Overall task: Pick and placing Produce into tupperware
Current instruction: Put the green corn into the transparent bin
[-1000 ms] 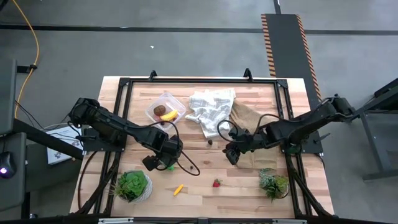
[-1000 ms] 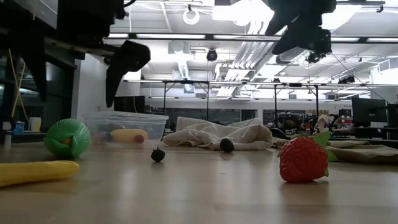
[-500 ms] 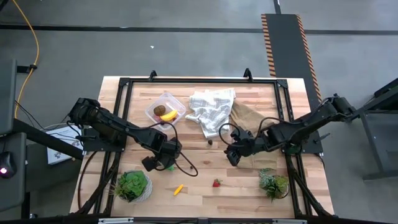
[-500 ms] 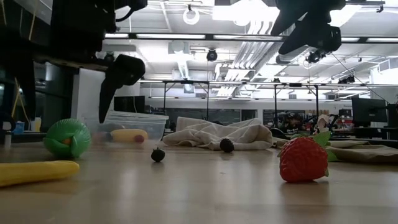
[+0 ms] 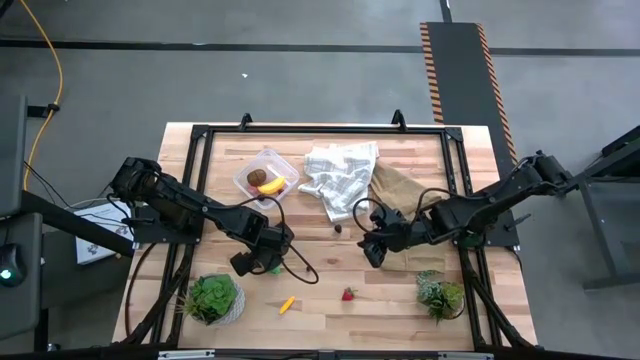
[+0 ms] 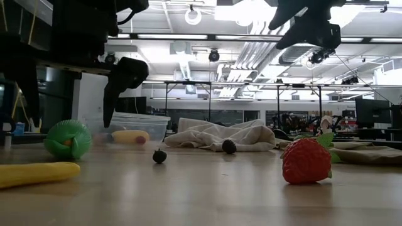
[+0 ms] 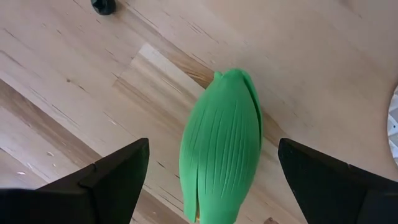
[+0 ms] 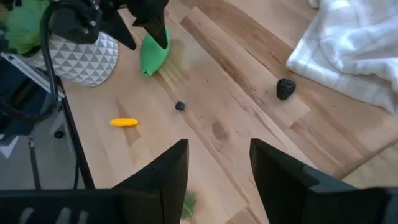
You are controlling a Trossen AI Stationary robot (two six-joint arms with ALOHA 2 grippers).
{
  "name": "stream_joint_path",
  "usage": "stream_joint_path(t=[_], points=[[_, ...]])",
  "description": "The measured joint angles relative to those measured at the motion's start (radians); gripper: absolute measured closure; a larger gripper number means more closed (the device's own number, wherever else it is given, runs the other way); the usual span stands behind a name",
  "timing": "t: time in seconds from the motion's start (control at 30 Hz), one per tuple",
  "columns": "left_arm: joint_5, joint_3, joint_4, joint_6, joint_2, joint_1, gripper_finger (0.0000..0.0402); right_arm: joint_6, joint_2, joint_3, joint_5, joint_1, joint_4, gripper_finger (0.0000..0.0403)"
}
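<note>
A green oval produce piece (image 7: 221, 149) lies on its side on the wooden table (image 5: 320, 300). My left gripper (image 7: 212, 144) hangs open just above it, pointing down, one finger on either side and neither touching; the high view shows that gripper (image 5: 258, 262) too. The clear tupperware (image 5: 266, 175) stands at the far left with a brown kiwi (image 5: 257, 177) and a yellow banana piece (image 5: 272, 186) inside. A strawberry (image 5: 348, 294), a yellow piece (image 5: 287, 303) and a dark berry (image 5: 338, 227) lie loose. My right gripper (image 5: 372, 248) hovers open and empty right of centre.
A white checked cloth (image 5: 340, 178) and a brown cloth (image 5: 395, 185) lie at the far middle. Potted plants stand near left (image 5: 213, 297) and near right (image 5: 440, 295). A second small berry (image 8: 180, 106) lies beside the green oval. A black frame (image 5: 320, 128) rims the table.
My left gripper has sunk a little toward the green oval, still open. The produce has not moved.
</note>
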State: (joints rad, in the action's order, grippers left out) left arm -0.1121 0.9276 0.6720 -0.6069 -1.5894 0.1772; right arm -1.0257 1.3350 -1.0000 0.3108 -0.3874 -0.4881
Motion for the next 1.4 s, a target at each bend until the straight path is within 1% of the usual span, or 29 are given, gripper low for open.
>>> stream_joint_path(t=[0.07,0.27,0.43,1.03,1.23,1.4], points=[[0.0,0.0,0.0,-0.015,0.0,0.0,0.0055,0.015,0.0,0.0,-0.016,0.0,0.015,0.024],[-0.001,-0.001,-0.015,-0.026,-0.016,0.0,0.0055,0.063,0.0,0.0,-0.108,0.0,0.091,0.024],[0.0,-0.001,-0.026,-0.026,-0.02,0.0,0.0055,0.067,0.0,0.0,-0.156,-0.002,0.096,0.024],[-0.004,0.0,-0.04,-0.029,-0.021,0.0,0.0055,0.085,0.0,0.0,-0.164,-0.002,0.086,0.024],[-0.012,0.0,-0.023,-0.074,-0.021,0.0,0.0055,0.085,0.0,0.0,-0.164,-0.002,0.081,0.024],[-0.012,0.002,-0.012,-0.087,-0.057,0.0,0.0055,0.085,0.0,0.0,-0.164,-0.002,0.08,0.024]])
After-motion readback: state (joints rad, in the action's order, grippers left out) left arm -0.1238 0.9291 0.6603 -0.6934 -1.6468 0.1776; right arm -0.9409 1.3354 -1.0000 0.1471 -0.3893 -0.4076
